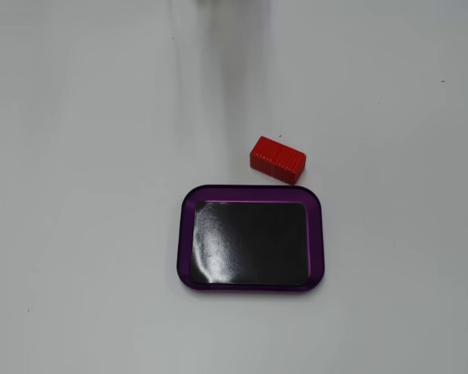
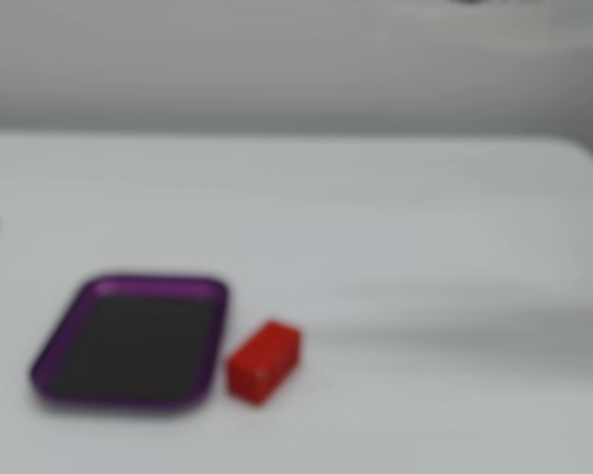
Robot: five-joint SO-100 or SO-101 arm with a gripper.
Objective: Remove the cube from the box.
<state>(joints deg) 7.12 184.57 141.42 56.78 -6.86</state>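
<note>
Red cube [image 1: 278, 159] is sitting on the white surface [image 1: 78, 234] just outside the box [image 1: 250, 191] — right by its rim, whether touching I can't tell. The purple-rimmed box has only its glossy black floor showing. The other fixed view is blurry but shows the same layout. Fingers aren't visible in either view — can't tell their state.

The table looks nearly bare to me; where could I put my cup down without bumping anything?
Nearly anywhere. In the fixed view from above, the white table is bare left, right and below the purple box, and across the top above the red cube. The box's black floor is empty too. The only tight spot is the narrow strip between the cube and the box's rim.
</note>
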